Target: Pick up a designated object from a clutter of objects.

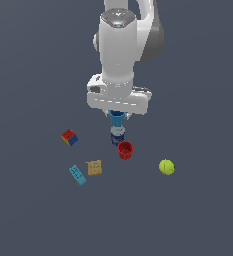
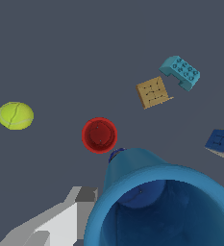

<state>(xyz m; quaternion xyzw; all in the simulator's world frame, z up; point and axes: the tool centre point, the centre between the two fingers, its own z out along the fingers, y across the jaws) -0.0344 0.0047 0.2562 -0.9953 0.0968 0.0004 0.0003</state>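
**Blue cup aloft above the clutter**

Seen in the exterior view: small bright blue plastic cup (image 1: 116,119) clamped in the tool (image 1: 117,118), raised off the dark grey counter (image 1: 33,215). Directly beneath, a blue-labelled can with a silver lid (image 1: 117,135), and touching or just beside that, a round red plastic cup (image 1: 125,150). Further out: multicoloured cube (image 1: 69,137), tan cracker-like square (image 1: 94,167) and light-blue toy brick (image 1: 77,175) toward that view's left, yellow-green tennis ball (image 1: 166,167) well apart on its right.

Shown only by the wrist view: the blue cup's open mouth up close, one pale grey finger (image 2: 60,221) against its outer wall, the can almost wholly hidden behind the cup.
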